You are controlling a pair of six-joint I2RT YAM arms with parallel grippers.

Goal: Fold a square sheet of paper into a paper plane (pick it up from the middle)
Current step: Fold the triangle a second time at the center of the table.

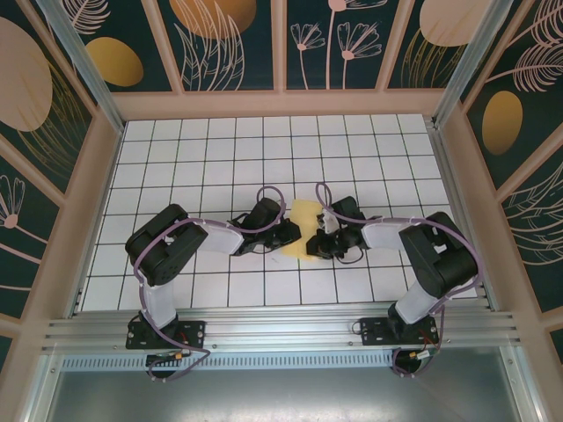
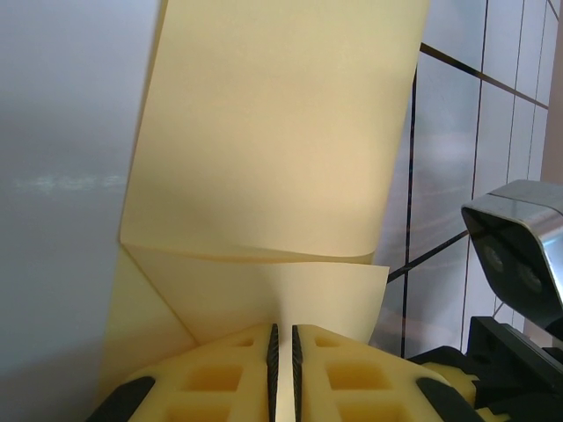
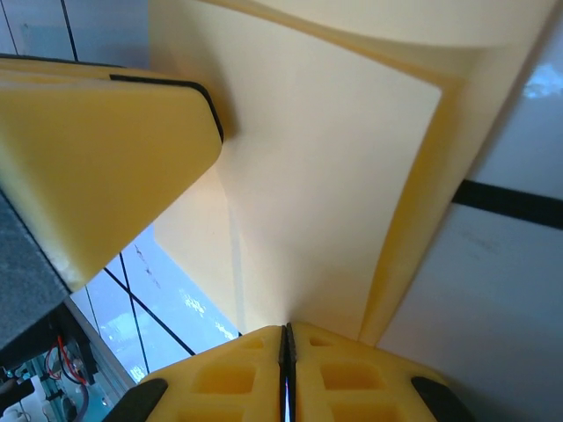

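Paper [image 1: 305,224], pale yellow and already creased, sits midway between the left and right edges of the white gridded desk [image 1: 220,149], a little closer to the near edge than the far one. My left hand [image 1: 288,234] reaches it from the left and my right hand [image 1: 318,241] from the right, so the sheet lies directly between them.

On the left wrist camera the left hand [image 2: 283,331] is pinched nearly closed on the paper's [image 2: 264,132] lower edge, where a folded flap overlaps the main panel. On the right wrist camera the right hand [image 3: 287,327] is likewise clamped narrow on the paper [image 3: 325,193], with a yellow finger [image 3: 106,158] of the left hand just beside the sheet. I cannot tell whether the paper touches the desk.
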